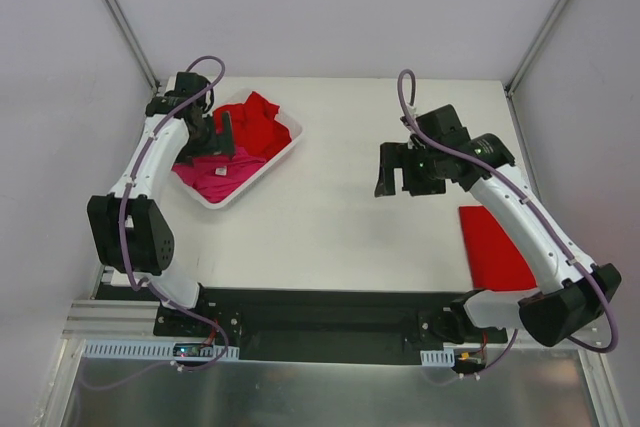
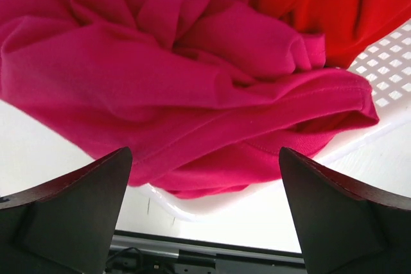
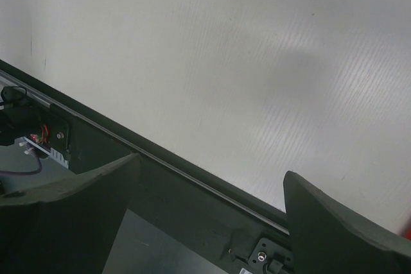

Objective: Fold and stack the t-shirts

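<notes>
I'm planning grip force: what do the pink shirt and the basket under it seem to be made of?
The magenta-pink t-shirt looks like soft matte knit cloth: it bunches in loose folds and shows a stitched hem. The basket looks like rigid white plastic, probably smooth, with a moulded square lattice.

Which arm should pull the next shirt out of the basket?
Left. The left hand, open, hovers over the magenta shirt in the basket; the right hand hangs open over bare table, nearer the folded red shirt.

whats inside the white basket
A crumpled magenta-pink t-shirt and a bright red t-shirt lie in the white lattice basket. Anything beneath them is covered by the cloth.
</notes>
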### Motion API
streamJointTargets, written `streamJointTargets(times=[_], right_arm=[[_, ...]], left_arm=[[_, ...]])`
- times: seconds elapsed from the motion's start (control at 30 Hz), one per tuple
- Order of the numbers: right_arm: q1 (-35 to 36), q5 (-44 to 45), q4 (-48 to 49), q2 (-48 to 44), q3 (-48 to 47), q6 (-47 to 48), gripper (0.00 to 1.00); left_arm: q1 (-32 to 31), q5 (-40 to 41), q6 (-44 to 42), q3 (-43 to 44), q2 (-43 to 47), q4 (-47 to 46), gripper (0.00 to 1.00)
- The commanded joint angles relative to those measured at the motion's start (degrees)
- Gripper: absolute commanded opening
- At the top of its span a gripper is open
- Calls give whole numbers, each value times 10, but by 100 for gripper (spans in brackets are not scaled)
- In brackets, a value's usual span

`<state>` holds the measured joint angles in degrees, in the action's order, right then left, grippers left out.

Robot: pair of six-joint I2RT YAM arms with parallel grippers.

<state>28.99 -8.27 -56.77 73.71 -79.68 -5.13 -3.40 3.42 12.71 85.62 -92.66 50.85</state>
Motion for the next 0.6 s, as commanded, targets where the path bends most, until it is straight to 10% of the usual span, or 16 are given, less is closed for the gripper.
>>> streamJointTargets(times=[0.0, 0.57], right_arm=[[-2, -20, 21, 13, 4, 5, 96], [-2, -25, 34, 31, 14, -4, 96]], left_arm=[[-3, -12, -18, 19, -15, -7, 99], [-4, -21, -9, -24, -36, -29, 88]])
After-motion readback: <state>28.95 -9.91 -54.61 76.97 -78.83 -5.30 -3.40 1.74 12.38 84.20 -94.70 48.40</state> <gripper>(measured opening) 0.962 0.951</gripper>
